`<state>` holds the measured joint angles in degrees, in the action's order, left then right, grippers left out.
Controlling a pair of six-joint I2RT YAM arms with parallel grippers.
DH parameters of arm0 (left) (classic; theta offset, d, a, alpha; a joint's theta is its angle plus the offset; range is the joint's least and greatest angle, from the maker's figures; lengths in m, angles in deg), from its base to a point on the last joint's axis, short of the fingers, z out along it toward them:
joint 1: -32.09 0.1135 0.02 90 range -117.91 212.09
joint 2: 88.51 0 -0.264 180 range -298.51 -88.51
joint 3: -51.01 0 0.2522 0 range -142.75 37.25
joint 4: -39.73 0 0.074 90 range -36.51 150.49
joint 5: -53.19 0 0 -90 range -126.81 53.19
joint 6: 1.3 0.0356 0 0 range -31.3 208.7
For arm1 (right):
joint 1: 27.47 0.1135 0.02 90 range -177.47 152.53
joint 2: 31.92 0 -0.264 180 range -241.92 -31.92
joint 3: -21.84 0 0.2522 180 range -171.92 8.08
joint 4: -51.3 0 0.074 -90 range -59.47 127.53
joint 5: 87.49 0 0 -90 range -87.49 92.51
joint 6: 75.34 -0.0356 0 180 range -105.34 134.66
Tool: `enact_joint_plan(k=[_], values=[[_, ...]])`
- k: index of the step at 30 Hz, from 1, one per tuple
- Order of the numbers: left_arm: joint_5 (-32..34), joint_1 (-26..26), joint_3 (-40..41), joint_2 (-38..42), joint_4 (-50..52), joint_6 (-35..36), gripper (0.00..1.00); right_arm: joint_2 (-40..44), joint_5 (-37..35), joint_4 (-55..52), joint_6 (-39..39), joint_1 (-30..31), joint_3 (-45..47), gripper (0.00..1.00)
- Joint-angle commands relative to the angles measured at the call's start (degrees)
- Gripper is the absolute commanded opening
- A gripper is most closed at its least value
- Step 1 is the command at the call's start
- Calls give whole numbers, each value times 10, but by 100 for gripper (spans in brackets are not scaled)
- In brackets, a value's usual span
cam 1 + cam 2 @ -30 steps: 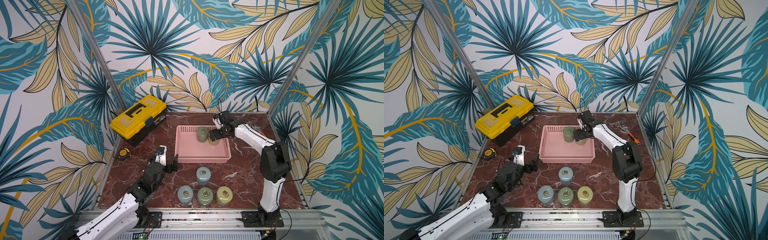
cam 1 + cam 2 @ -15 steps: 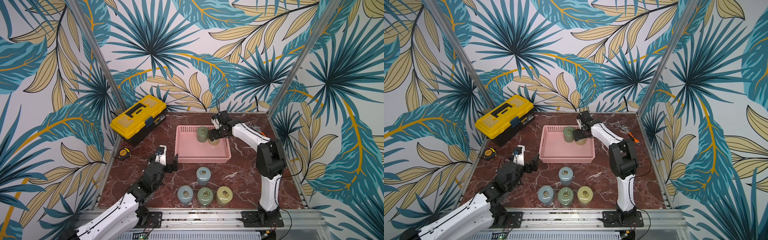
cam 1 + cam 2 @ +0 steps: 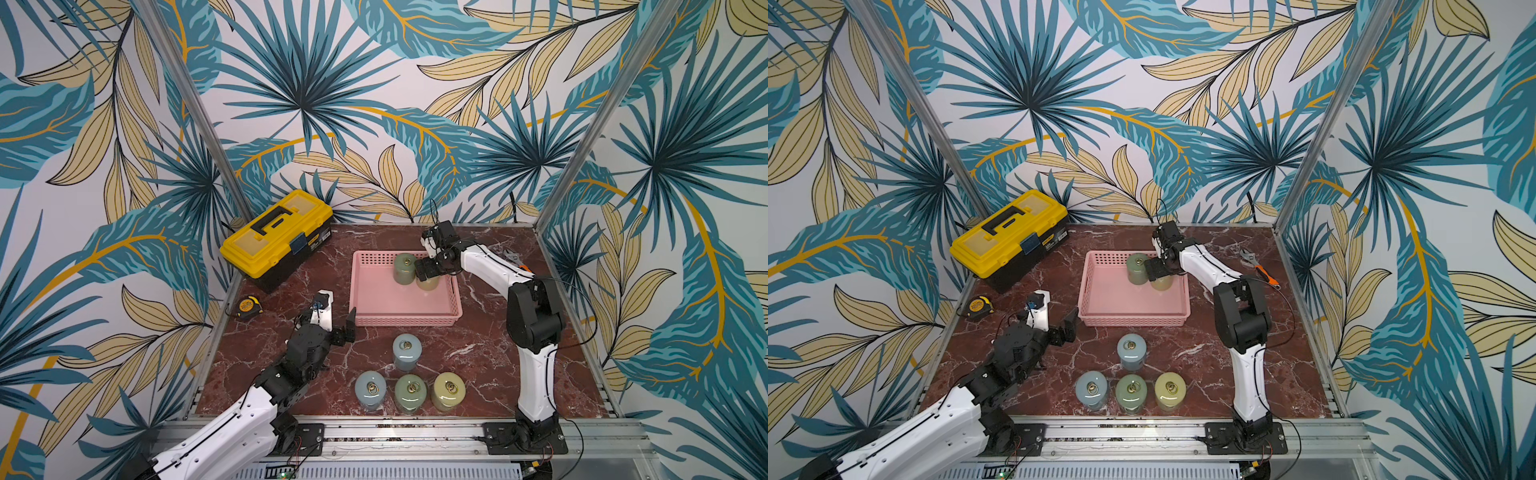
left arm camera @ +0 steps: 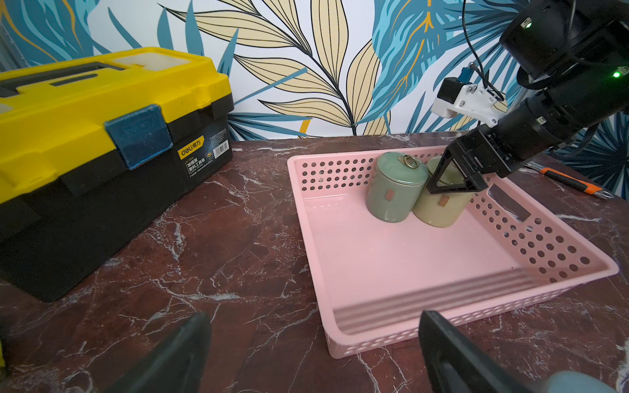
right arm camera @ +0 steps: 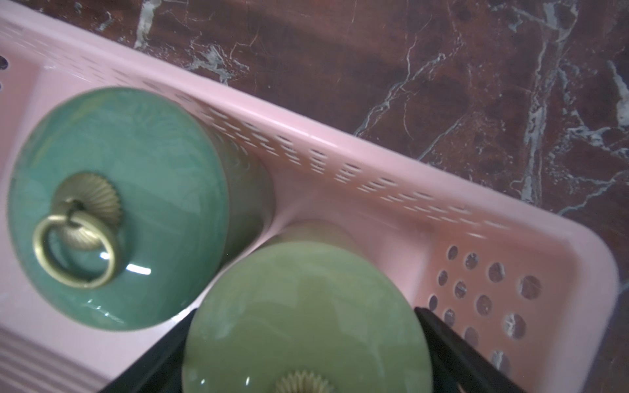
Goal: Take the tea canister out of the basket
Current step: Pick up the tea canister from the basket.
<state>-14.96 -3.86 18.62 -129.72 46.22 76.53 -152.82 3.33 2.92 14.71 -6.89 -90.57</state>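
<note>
Leaf-print walls enclose a red marble table [image 3: 478,353]. The pink basket [image 3: 399,321] sits mid-table and holds two upright canisters, touching each other, in its far right corner. These are a green canister [image 3: 404,268] and an olive canister [image 4: 439,212], the olive one nearer the side wall. The right claw [image 3: 430,270] is lowered over the olive canister with one jaw on each side of its lid. The jaws stand wide, and whether they already press on it cannot be told. The left claw [image 4: 311,326] is released and empty, low beside the basket's near left corner.

Step in hand, as judged: grasp and lift the olive canister.
- Seat the jaws on the body, below the lid, so that the lid cannot come away alone.
- Close evenly; the glaze is probably slippery.
- Keep the inner jaw off the green canister.
- Lift straight up until the base clears the rim — only then move sideways.
</note>
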Motion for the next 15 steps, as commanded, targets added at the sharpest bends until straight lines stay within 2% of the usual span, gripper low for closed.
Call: enact_joint_plan(k=[1, 6, 11, 15], values=[[3, 3, 22, 0, -19, 7, 100, -9, 12, -5, 3, -3, -8, 94], [3, 3, 22, 0, -19, 7, 100, -10, 16, -10, 4, -5, -8, 86], [3, 3, 23, 0, -20, 7, 100, -7, 15, -20, 3, -5, -8, 66], [3, 2, 23, -1, -20, 7, 100, 4, 8, -25, 0, -5, -7, 59]])
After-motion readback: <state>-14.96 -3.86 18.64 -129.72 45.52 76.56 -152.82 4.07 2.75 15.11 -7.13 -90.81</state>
